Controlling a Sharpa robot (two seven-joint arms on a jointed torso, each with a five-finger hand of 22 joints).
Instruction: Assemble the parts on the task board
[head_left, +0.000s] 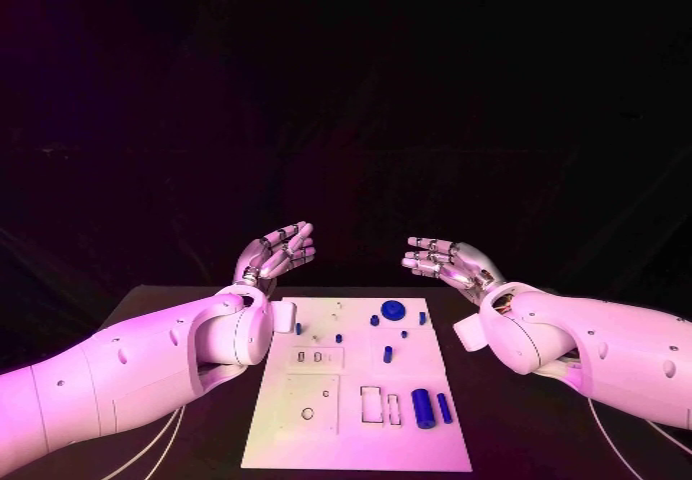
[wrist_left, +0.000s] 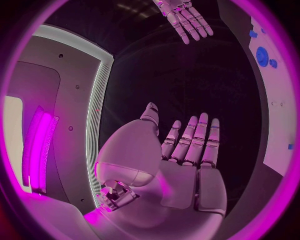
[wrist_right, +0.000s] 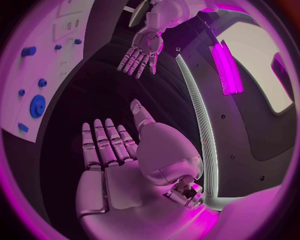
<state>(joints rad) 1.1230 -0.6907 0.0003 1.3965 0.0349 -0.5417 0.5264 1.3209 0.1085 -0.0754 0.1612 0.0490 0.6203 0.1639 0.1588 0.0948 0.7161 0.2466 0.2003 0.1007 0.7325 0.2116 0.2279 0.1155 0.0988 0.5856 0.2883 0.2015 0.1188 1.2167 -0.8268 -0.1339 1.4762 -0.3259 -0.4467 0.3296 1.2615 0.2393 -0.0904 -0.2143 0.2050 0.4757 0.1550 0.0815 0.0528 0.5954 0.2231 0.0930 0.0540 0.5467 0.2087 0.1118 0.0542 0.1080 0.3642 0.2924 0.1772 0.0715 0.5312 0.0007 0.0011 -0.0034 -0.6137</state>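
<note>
Hands took up the middle of the head view: the left robot hand (head_left: 277, 252) and the right robot hand (head_left: 450, 262) were both raised above the far end of the black surface (head_left: 173, 300), palms turned toward each other, fingers extended and spread, holding nothing. Below them, in the lower centre of the frame, lay the white rectangular task board (head_left: 361, 440), flat on the surface. Small blue parts sat on it: a round blue disc (head_left: 392, 308) near its upper edge, a short blue peg (head_left: 387, 353) at its middle, and a thicker blue cylinder (head_left: 423, 407) lying beside a slimmer blue rod (head_left: 444, 407) toward the lower right. Outlined slots and holes marked the board's left and lower portions.

The left wrist view showed that hand's open palm (wrist_left: 187, 165), with the disc (wrist_left: 262, 56) at the upper right of the circle.

Judging by the untouched parts and both hands well apart from the board, assembly had not yet begun. The next move would likely call for lowering one hand to a part and pinching it cleanly.
</note>
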